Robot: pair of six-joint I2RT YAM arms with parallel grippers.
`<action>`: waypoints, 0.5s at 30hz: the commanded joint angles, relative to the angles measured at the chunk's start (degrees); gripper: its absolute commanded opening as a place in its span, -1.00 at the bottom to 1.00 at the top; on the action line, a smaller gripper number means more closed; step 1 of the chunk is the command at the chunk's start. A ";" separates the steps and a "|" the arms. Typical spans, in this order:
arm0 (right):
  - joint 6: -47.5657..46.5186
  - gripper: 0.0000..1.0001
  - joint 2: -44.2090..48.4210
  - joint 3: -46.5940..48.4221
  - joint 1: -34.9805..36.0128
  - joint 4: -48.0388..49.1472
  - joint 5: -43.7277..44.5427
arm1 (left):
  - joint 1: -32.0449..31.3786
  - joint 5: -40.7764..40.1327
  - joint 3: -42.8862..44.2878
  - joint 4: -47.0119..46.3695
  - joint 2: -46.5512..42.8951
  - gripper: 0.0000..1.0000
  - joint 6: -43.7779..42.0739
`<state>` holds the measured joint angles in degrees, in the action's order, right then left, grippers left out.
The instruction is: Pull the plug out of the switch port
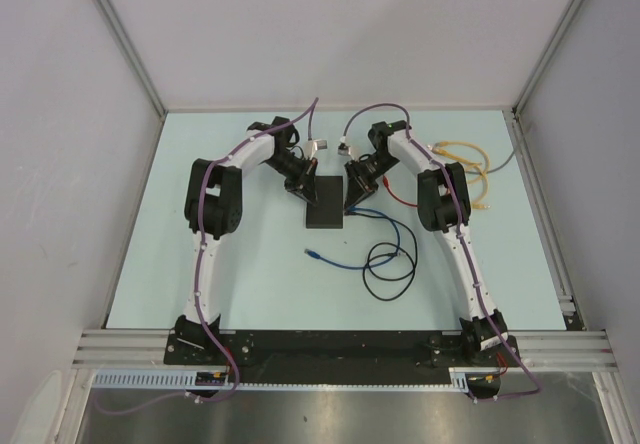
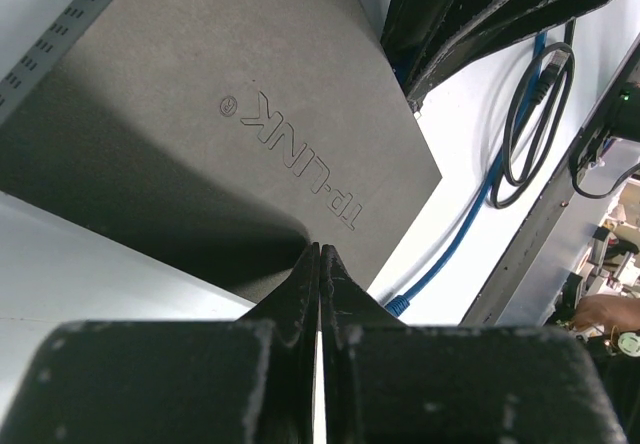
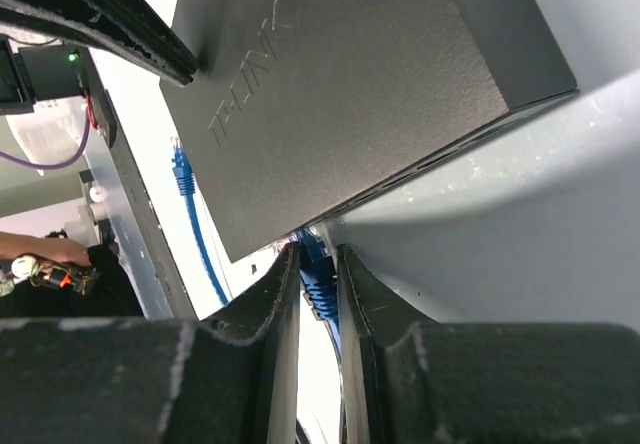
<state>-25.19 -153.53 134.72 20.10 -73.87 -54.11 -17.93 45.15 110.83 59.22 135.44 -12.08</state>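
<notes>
The black switch lies flat near the middle of the table, a bit closer to the far edge. The right gripper squeezes the blue plug right up against the switch's right side. The left gripper is pinched tight on nothing, with its tips over the switch's top by the left side.

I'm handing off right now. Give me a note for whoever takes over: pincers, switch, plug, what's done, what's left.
Left pincer: shut, holding nothing, tips over the top face of the flat matte-black switch box, apparently bracing it.
Right pincer: closed on the blue cable plug at the switch's edge.
Done: both arms in position, plug gripped.
Left: the plug looks seated in its port; pull it straight out, away from the switch.
</notes>
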 commanded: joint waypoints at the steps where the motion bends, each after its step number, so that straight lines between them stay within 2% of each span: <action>1: -6.71 -1.00 -2.56 -0.95 0.82 -3.03 10.16 | -0.52 -1.64 1.85 -0.69 0.97 -1.00 -0.76; 9: -5.75 -1.00 -4.23 4.94 -1.29 -2.69 11.83 | -0.61 -1.73 1.67 -0.69 0.79 -1.00 -0.93; 15: -6.80 -1.00 -3.27 2.14 -1.03 -3.74 11.57 | -0.70 -1.64 1.67 -0.69 0.71 -1.00 -0.93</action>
<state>-28.60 -154.82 138.54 19.77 -78.70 -52.21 -18.04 45.17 110.87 59.22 135.46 -12.08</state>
